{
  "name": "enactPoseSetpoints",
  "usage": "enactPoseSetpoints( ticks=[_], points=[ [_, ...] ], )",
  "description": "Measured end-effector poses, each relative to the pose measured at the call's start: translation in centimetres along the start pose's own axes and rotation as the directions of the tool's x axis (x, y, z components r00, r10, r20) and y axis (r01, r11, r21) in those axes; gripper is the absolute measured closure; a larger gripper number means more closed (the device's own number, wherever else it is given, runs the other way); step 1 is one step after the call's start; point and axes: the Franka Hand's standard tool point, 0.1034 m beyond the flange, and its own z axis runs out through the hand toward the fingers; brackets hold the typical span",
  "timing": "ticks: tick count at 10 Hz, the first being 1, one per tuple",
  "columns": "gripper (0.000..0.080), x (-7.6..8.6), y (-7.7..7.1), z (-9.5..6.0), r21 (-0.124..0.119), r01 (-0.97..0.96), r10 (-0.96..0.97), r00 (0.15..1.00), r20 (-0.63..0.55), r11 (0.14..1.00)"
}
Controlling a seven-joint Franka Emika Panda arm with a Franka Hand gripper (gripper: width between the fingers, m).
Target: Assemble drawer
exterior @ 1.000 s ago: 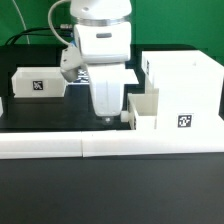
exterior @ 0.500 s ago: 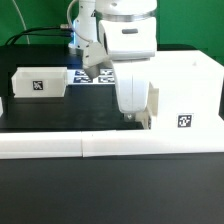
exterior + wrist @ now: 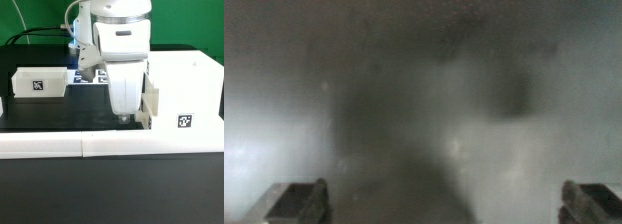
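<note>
My gripper [image 3: 124, 117] hangs low over the black table, just in front of the large white drawer box [image 3: 185, 85], which carries a marker tag. A smaller white drawer part [image 3: 151, 104] stands against that box's left side and is partly hidden behind my hand. The wrist view is blurred. It shows my gripper [image 3: 441, 202] with the two fingertips [image 3: 297, 201] far apart and nothing between them, so it is open and empty.
A second white box part [image 3: 38, 83] with a tag lies at the exterior view's left. The marker board [image 3: 88, 77] lies behind the arm. A long white rail [image 3: 60, 146] runs along the table's front edge.
My gripper swung toward the exterior view's right, up to the large box, then drifted slightly back left. The smaller drawer part, in plain view a second ago, is now partly covered.
</note>
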Motion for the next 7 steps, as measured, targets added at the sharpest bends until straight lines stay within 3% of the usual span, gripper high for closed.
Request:
enactPoseSetpoints(
  ticks=[1, 3, 5, 7],
  points=[
    [0.0151, -1.0, -0.6, 0.3, -0.01, 0.009, -0.009, 1.0, 0.0, 1.0],
    [0.0151, -2.7, -2.6, 0.3, -0.052, -0.01, 0.01, 1.0, 0.0, 0.999],
    [0.0151, -2.6, -5.2, -0.4, -0.127, -0.054, 0.053, 0.999, -0.007, 0.99],
    [0.0151, -2.7, -6.4, -0.3, -0.132, -0.073, 0.073, 0.997, -0.009, 0.989]
  ],
)
